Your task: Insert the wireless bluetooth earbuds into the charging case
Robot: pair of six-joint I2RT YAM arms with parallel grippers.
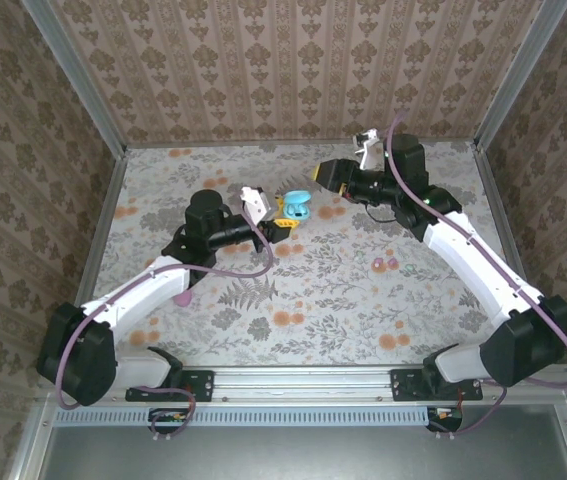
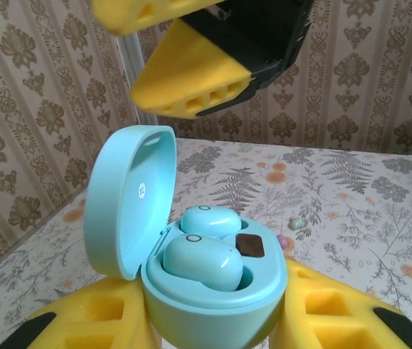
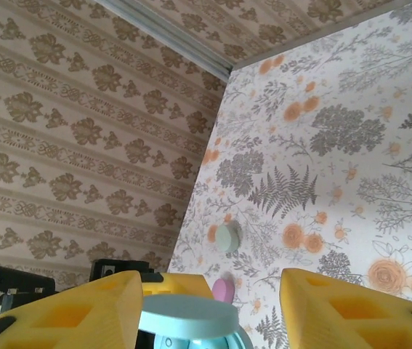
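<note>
Cyan charging case [image 1: 296,205], lid open with both cyan earbuds [image 2: 202,260] seated, is clamped in my left jaws. My right jaws gape empty at its 2 o'clock; two small discs [image 1: 384,264] lie on the bench [image 1: 313,300] at its 4 o'clock.

The open case [image 2: 213,298] sits between the left pincer's [image 2: 213,323] fingers, with two earbuds [image 2: 202,262] in it. The right pincer [image 1: 325,175] hangs just behind. Two loose discs [image 1: 384,263] lie on the counter [image 1: 343,310], right of the case.

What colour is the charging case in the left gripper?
Pale cyan. The charging case shows best in the left wrist view.
</note>
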